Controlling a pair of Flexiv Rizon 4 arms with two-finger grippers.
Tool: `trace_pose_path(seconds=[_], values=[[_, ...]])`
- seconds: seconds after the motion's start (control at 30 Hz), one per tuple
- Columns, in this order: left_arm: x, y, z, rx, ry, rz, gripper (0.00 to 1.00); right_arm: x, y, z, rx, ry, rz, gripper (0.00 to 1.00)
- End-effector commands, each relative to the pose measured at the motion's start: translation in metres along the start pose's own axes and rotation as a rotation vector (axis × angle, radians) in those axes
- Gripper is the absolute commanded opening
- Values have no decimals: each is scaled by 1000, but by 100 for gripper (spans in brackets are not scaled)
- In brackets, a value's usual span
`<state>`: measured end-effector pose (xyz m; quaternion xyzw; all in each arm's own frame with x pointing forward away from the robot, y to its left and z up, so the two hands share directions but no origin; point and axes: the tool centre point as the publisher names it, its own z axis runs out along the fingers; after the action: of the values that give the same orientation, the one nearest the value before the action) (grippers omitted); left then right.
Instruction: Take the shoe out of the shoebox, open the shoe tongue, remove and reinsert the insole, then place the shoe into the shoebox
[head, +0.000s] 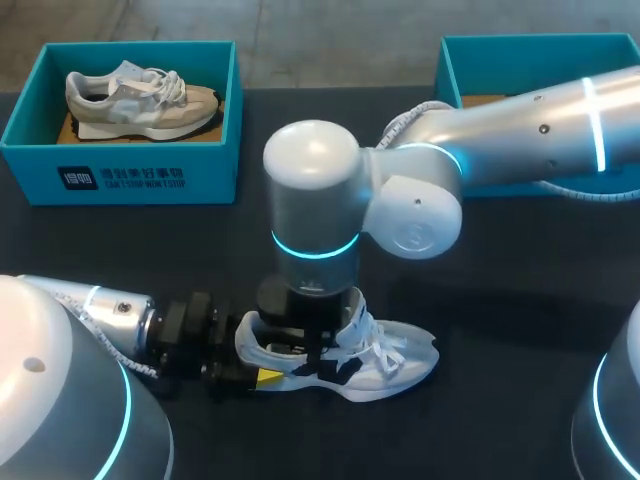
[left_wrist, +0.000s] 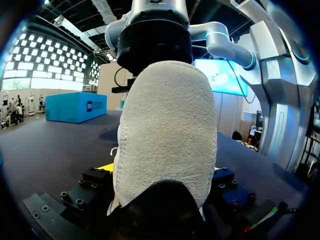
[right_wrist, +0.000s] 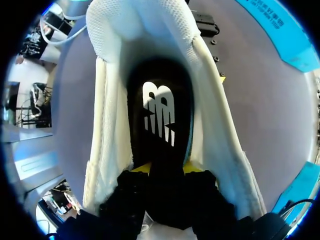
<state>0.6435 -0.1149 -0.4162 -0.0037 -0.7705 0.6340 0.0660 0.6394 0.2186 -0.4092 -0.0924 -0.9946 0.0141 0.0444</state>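
The white mesh sneaker and dark matte table are lit evenly from above; soft highlights are carried by the glossy silver right arm, and a faint shadow is thrown beneath it.

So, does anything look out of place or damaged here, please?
Nothing stands out: the white shoe sits upright on the table, left gripper holding its heel, right gripper pinching the black insole inside it.

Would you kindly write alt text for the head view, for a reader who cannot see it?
A white shoe stands on a dark table, its heel in the left gripper, the right arm pointing down into its opening. Behind, the left shoebox holds a beige shoe; the right shoebox is partly hidden.
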Motion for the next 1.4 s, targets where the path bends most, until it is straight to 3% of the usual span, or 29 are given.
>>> trace_pose_path(seconds=[0.03,0.37,0.63,0.83,1.4], values=[[-2,-1,-1,0,-3,-1,0,8,10,83,16,32,-16,25],[-2,-1,-1,0,-3,-1,0,19,3,89,27,105,-30,0],[-2,-1,-1,0,-3,-1,0,29,-1,69,-8,112,-56,0],[-2,-1,-1,0,-3,-1,0,31,-2,45,-70,51,-92,0],[-2,-1,-1,0,-3,-1,0,17,-6,-3,-221,-136,-101,0]])
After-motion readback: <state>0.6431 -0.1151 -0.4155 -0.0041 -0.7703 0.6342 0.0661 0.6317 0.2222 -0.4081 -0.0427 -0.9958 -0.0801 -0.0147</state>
